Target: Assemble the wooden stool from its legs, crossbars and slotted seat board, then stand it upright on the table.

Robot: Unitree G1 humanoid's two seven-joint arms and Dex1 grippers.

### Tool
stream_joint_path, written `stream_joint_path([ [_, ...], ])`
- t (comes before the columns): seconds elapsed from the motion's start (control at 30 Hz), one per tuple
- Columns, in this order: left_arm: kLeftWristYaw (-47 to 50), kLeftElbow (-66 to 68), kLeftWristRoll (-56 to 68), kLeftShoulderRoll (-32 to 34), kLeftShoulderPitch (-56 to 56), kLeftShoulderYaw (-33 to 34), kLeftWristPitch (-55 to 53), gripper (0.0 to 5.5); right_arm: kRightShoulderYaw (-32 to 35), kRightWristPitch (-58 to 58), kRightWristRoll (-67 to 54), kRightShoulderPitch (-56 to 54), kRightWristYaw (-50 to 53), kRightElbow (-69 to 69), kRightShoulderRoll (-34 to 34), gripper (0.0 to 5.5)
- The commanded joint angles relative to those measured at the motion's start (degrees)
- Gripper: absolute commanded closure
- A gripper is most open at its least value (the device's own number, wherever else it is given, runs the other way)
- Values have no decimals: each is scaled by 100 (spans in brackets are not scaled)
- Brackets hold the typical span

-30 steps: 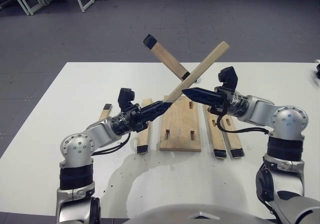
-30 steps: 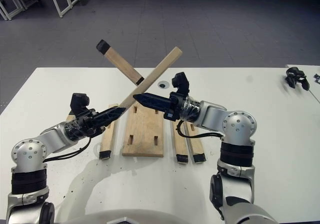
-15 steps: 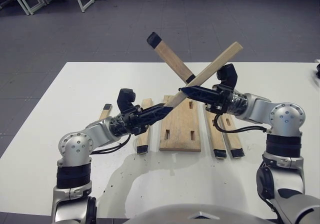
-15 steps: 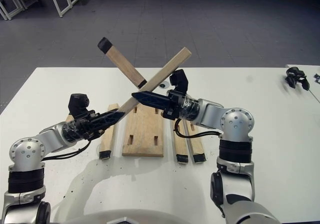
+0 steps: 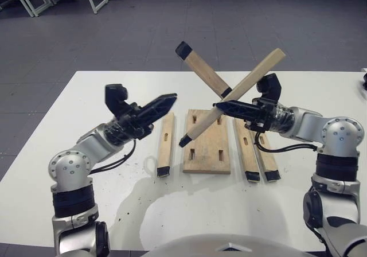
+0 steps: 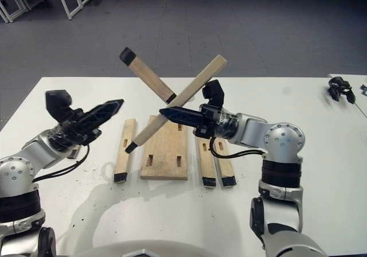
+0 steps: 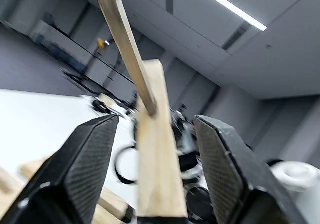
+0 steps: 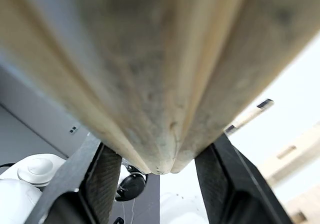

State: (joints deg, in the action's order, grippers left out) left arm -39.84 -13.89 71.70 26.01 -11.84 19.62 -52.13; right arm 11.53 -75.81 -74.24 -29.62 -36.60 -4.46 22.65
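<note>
Right gripper (image 5: pixel 220 104) pinches the crossed legs (image 5: pixel 258 71) at their joint, holding them in the air over the seat board (image 5: pixel 206 156). Left gripper (image 5: pixel 169 98) hovers well apart to the left with its fingers spread and empty, above open table (image 5: pixel 86 96) and one loose slat (image 5: pixel 166 136).

Silver arms (image 5: pixel 94 142), screw-dotted round elbow housings (image 5: pixel 69 168), black ribbed bands (image 5: pixel 71 198), black cables (image 5: pixel 117 162); left tool (image 5: pixel 168 100), right tool (image 5: pixel 221 105) black, tapered
</note>
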Motion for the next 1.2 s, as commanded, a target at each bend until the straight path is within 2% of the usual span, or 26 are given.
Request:
stream_joint_path([
  [0.03,944,-371,-2638,407,414,-1478,826,272,21,624,739,361,23,-378,437,347],
  [0.1,1684,-709,-3744,328,623,-2467,859,272,50,1116,1207,509,130,-450,500,347],
  [0.17,2316,-1039,-4427,228,762,-3144,577,272,-12,1432,1576,577,180,-486,547,347],
  [0.33,2952,-1475,-5127,104,964,-3714,-79,272,-116,1718,1947,609,73,-500,633,347],
  [0.47,3117,-1544,-5436,105,1050,-3699,-421,272,-172,1746,2036,604,2,-526,651,347],
  [0.6,2907,-1621,-5425,177,1110,-3822,-704,272,-263,1783,2151,651,-39,-622,638,347],
  [0.73,2434,-1657,-5683,939,1066,-4172,-771,272,-478,2102,2537,629,-181,-709,735,347],
  [0.87,1860,-1274,-6253,2106,1102,-4253,-151,272,-871,2594,3096,462,-519,-495,857,347],
  [1.0,941,-907,-6547,2788,1183,-4292,1090,272,-1415,3144,3780,204,-931,17,866,347],
  [1.2,447,-285,-6913,2652,989,-4294,2084,272,-1991,3721,4465,-70,-1259,913,472,347],
])
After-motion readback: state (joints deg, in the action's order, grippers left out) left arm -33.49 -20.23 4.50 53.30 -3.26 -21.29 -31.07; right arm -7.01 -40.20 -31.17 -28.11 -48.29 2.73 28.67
